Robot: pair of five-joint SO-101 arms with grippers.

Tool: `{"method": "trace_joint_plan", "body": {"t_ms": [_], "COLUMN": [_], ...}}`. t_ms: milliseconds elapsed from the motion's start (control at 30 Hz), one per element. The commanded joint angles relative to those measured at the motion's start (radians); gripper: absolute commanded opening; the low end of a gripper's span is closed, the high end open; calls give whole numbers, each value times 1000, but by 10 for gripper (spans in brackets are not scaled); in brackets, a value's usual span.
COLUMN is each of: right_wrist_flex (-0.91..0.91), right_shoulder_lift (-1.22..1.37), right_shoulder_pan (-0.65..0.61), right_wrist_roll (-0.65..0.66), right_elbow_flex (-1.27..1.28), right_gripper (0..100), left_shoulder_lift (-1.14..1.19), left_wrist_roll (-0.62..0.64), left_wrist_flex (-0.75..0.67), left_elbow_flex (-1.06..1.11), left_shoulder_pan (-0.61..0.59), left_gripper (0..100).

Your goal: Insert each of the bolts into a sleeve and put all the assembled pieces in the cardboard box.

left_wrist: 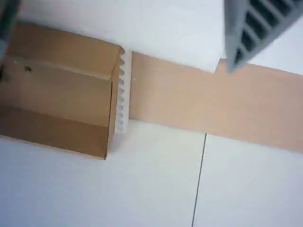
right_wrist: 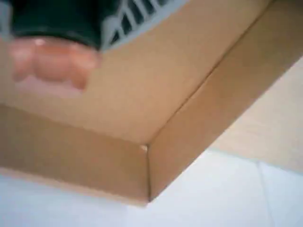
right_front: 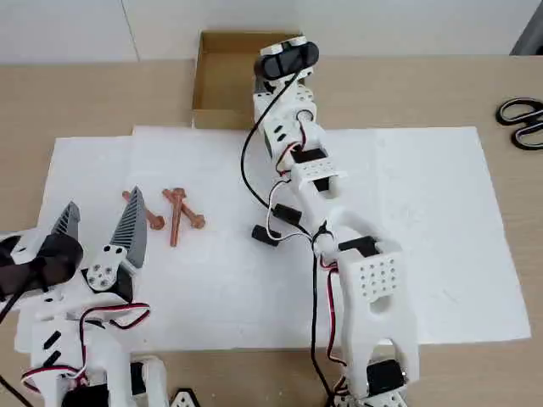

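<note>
The right arm [right_front: 304, 161] is reaching across the white paper [right_front: 424, 212] to the cardboard box [right_front: 222, 80] at the far edge of the table [right_front: 85, 93], and its wrist is hanging over the near right corner of the box. In the right wrist view, the right gripper [right_wrist: 85, 23] is clamping a bolt-and-sleeve piece [right_wrist: 52, 52], pink with a dark sleeve part, above the brown floor of the box; this piece is looking blurred, so its details are not clear. The left gripper [right_front: 100, 227] is resting low at the near left side of the paper with its two grey fingers [right_front: 131, 225] standing wide apart and holding nothing. Just beyond it, three reddish bolts [right_front: 176, 214] are lying loose on the paper, two of them crossing each other. A pair of scissors [right_front: 522, 119] is lying on the table at the far right.
</note>
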Motion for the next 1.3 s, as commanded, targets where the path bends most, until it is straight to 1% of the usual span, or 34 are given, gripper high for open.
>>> {"method": "trace_joint_plan", "body": {"t_ms": [0, 300, 433, 633, 800, 1033, 1267], "right_wrist_flex": [-30, -25, 82, 114, 113, 116, 108], "right_shoulder_lift": [-4, -27, -70, -79, -27, 18, 101], "right_shoulder_pan": [13, 51, 58, 56, 56, 54, 39], "right_wrist_roll": [-5, -5, -5, -5, -5, -5, -5], "right_elbow_flex": [-60, -107, -133, -203, -218, -345, -348], "right_gripper": [6, 4, 4, 4, 4, 4, 4], "left_shoulder_lift": [-9, -9, -9, -9, -9, -9, -9], "left_wrist_roll": [-5, -5, -5, -5, -5, -5, -5], "left_wrist_flex": [2, 2, 2, 2, 2, 2, 2], "left_elbow_flex": [-10, -10, -10, -10, -10, -8, 4], "left_shoulder_pan": [5, 5, 5, 5, 8, 9, 9], "left_gripper": [288, 288, 288, 288, 288, 288, 288]}}
